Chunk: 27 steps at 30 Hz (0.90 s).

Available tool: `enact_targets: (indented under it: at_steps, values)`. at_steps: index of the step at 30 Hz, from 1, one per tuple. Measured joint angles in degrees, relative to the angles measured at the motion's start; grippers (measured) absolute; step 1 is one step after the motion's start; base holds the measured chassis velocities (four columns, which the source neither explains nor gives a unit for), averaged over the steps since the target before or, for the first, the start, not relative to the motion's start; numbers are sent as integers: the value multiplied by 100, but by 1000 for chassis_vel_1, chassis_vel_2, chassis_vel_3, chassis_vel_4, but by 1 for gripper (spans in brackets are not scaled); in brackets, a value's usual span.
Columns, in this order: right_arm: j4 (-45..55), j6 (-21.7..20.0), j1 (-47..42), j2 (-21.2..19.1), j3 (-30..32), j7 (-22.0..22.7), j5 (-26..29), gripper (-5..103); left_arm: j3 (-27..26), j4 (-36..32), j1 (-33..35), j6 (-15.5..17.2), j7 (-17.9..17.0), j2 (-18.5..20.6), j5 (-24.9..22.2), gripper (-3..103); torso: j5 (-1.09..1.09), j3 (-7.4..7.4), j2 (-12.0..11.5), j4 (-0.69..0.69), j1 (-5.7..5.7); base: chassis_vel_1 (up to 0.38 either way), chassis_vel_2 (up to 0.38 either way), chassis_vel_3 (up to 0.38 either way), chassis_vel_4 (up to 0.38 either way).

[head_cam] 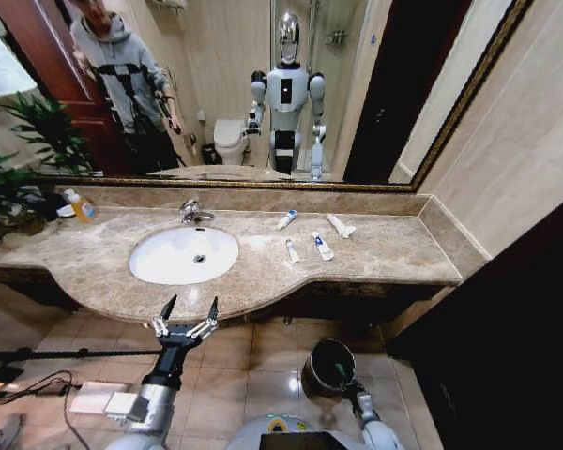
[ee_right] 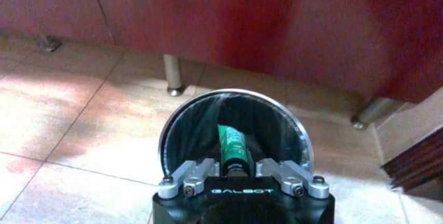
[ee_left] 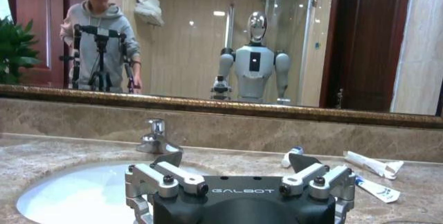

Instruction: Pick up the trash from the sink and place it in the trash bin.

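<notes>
Right claw (ee_right: 235, 169): found clamped on the green tube (ee_right: 232, 143), poised directly above the mouth of the black bin (ee_right: 167, 136) on the tiled floor. Judged the step in hand to be the drop. Recommended keeping the tube end-down and central over the opening, well inside the shiny rim, and parting the fingers fully so that nothing caught on a pad or tipped off the edge. Saw no need for a sideways correction from the right wrist view. Confirmed from that view what the head view gave only in small: tube between the fingers, dark bin interior behind it. Took from the head view the wider layout: four white tubes (head_cam: 292, 250) lying on the marble counter (head_cam: 394, 253) to the right of the sink (head_cam: 159, 267), not in the basin itself, with the tap (head_cam: 192, 211) behind and a yellow soap bottle (head_cam: 83, 206) well apart at the far left. Placed the left claw (head_cam: 188, 309) in front of the counter edge below the basin, fingers spread and holding nothing. Gained from the left wrist view a low look across the counter, with the basin just ahead and three of the tubes beyond it.
</notes>
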Motion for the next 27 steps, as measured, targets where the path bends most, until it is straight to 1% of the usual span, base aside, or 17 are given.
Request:
enact_targets:
  at_steps: [5, 6, 7, 10, 11, 12, 13, 14, 16, 17, 19, 20, 21, 22, 23, 25, 27]
  values:
    - [-713, 41, 498, 125, 69, -54, -219, 21, 0, 0, 0, 0, 0, 0, 0, 100, -1, 0, 0, 1, 0, 0, 0, 0, 0]
    - [-906, 57, 628, 150, 114, -85, -307, 19, 0, 0, 0, 0, 0, 0, 0, 100, -1, 0, 0, 0, 0, 0, 0, 0, 0]
    - [-906, 57, 628, 150, 114, -85, -307, 19, 0, 0, 0, 0, 0, 0, 0, 100, -1, 0, 0, 0, 0, 0, 0, 0, 0]
    - [-1248, 77, 869, 181, 170, -142, -424, 34, 0, 0, 0, 0, 0, 0, 0, 100, -1, 0, 0, 0, 0, 0, 0, 0, 0]
    - [-1248, 77, 869, 181, 170, -142, -424, 34, 0, 0, 0, 0, 0, 0, 0, 100, -1, 0, 0, 0, 0, 0, 0, 0, 0]
    - [-1298, 75, 915, 187, 170, -152, -433, 39, 0, 0, 0, 0, 0, 0, 0, 100, -2, 0, 0, 0, 0, 0, 0, 0, 0]
    - [-1327, 73, 949, 191, 170, -161, -442, 39, 0, 0, 0, 0, 0, 0, 0, 100, -2, 0, 0, 0, 0, 0, 0, 0, 0]
    - [-1353, 71, 981, 196, 166, -171, -462, 44, 0, 0, 0, 0, 0, 0, 0, 100, -2, 0, 0, 0, 0, 0, 0, 0, 0]
    - [-1371, 70, 997, 204, 162, -187, -486, 44, 0, 0, 0, 0, 0, 0, 0, 100, -2, 0, 0, 0, 0, 0, 0, 0, 0]
    - [-1385, 69, 1003, 213, 162, -195, -508, 55, 0, 0, 0, 0, 0, 0, 0, 100, -1, 0, 0, 0, 0, 0, 0, 0, 0]
    - [-1390, 68, 1002, 229, 165, -198, -523, 66, 0, 0, 0, 0, 0, 0, 0, 100, -1, 0, 0, 0, 0, 0, 0, 0, 0]
    - [-1390, 68, 1002, 229, 165, -198, -523, 66, 0, 0, 0, 0, 0, 0, 0, 100, -1, 0, 0, 0, 0, 0, 0, 0, 0]
    - [-1384, 69, 986, 241, 176, -200, -554, 72, 0, 0, 0, 0, 0, 0, 0, 100, -1, -1, 0, 0, 0, 0, 0, 0, 0]
    - [-1381, 70, 982, 243, 180, -200, -563, 72, 0, 0, 0, 0, 0, 0, 0, 100, -1, -1, 0, 0, 0, 0, 0, 0, 0]
    - [-1357, 95, 946, 259, 221, -200, -618, 83, 0, 0, 0, 0, 0, 0, 0, 100, -1, 0, 0, 0, 0, 0, 0, 0, 0]
    - [-1348, 111, 935, 263, 232, -200, -633, 83, 0, 0, 0, 0, 0, 0, 0, 100, -1, 0, 0, 0, 0, 0, 0, 0, 0]
    - [-1278, 158, 866, 269, 267, -198, -695, 93, 0, 0, 0, 0, 0, 0, 0, 100, -1, -1, 0, 0, 0, 0, 0, 0, 0]
